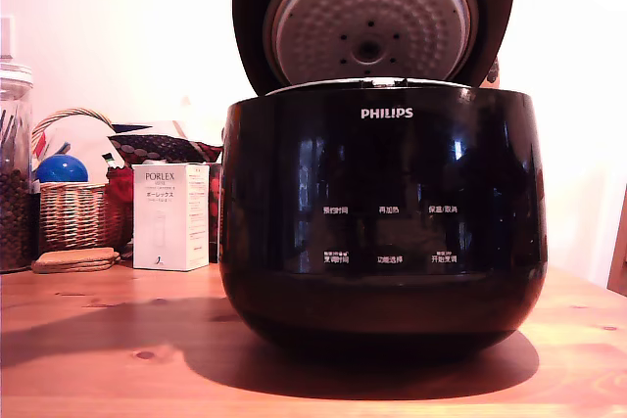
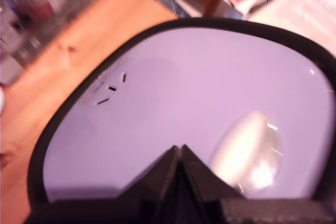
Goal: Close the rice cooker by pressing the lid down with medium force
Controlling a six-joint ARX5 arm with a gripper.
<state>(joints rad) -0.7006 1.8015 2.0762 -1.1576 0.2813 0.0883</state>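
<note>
Warm backlight, blurred wrist view

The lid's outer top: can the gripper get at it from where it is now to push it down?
Probably yes. In the wrist view the shut gripper points straight at the lid's glossy outer face, nothing showing between them. The exterior view shows the lid standing open above the rice cooker; whether they touch cannot be told.

Exterior cam: low, near counter [image 1: 88, 340] level, close, facing the rice cooker [image 1: 382, 212] front-on, the lid [image 1: 372, 17] raised. Wrist cam: very close behind the tool [image 2: 179, 153], looking along it at the lid's outer face. Both views share lid & counter.
</note>
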